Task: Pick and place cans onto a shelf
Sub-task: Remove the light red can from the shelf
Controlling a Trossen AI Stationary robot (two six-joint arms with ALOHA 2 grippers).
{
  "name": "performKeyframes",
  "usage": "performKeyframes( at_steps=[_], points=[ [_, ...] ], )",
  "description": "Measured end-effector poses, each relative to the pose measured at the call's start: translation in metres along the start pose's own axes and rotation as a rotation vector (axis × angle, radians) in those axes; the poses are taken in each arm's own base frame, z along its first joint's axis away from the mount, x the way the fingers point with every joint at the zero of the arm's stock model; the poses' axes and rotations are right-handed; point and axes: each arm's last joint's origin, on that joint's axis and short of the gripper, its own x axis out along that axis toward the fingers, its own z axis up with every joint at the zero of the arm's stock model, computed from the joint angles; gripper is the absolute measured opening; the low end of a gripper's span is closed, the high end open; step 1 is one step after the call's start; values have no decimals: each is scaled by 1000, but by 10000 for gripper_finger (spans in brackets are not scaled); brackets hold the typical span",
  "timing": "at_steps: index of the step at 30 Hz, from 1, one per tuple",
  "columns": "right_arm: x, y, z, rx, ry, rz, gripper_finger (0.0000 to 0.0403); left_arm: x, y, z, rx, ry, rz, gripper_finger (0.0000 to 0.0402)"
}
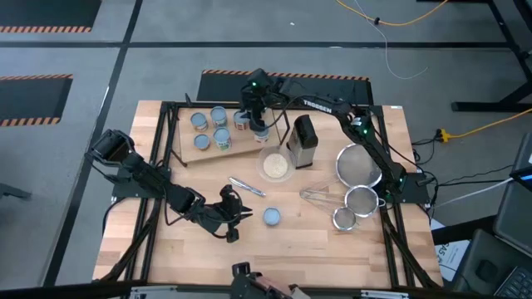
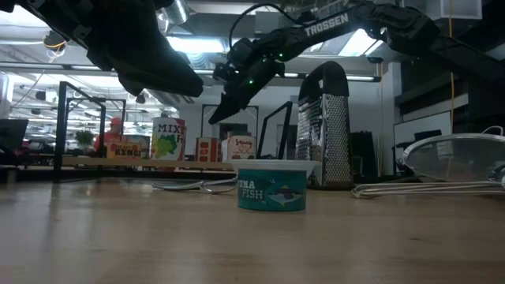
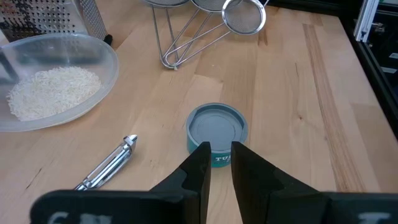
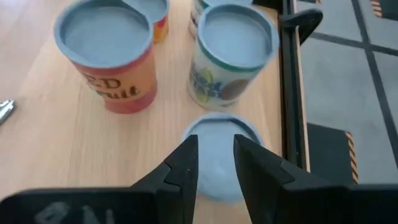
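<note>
**Two claws, one tin each in my sights**

My right claw (image 1: 259, 124) hangs at the upper middle of the high view, over the right end of the shelf (image 1: 187, 151), the pale board raised above the surface (image 1: 316, 241) on a black frame. Through my right wrist camera its fingers (image 4: 184, 163) stand a narrow gap apart above the grey top of a can (image 4: 217, 134); I cannot tell whether they touch it. Just past that can stand two more: a red-labelled can (image 4: 112, 59) and a green-and-white can (image 4: 231, 53), close beside each other, with a further lid partly visible behind them. From above I count a cluster of cans (image 1: 209, 129) on the shelf's left half, and one under my claw.

My left claw (image 1: 235, 212) sits at the lower middle of the high view, just left of the tuna can (image 1: 272, 217), which stands alone on the surface. In my left wrist view its fingers (image 3: 198, 167) are set narrowly apart, gripping nothing, their tips just short of the teal tin (image 3: 217, 129). The low view shows that tin (image 2: 271, 187) upright at the centre, marked with a fish.

Nearby lie a peeler (image 3: 111, 167), a bowl of rice (image 3: 53, 84), an upright grater (image 1: 303, 141) and three strainers (image 1: 359, 178) at the right of the high view.
</note>
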Motion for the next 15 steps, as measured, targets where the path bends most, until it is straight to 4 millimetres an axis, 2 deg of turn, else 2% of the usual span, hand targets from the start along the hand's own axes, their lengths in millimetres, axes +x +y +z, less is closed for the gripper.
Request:
performKeyframes(
  at_steps=[10,15],
  points=[
    [19,25,3,-34,6,34,107,0,0,0,0,0,0,55],
    [20,25,3,-42,62,-62,106,0,0,0,-1,0,0,55]
  ],
)
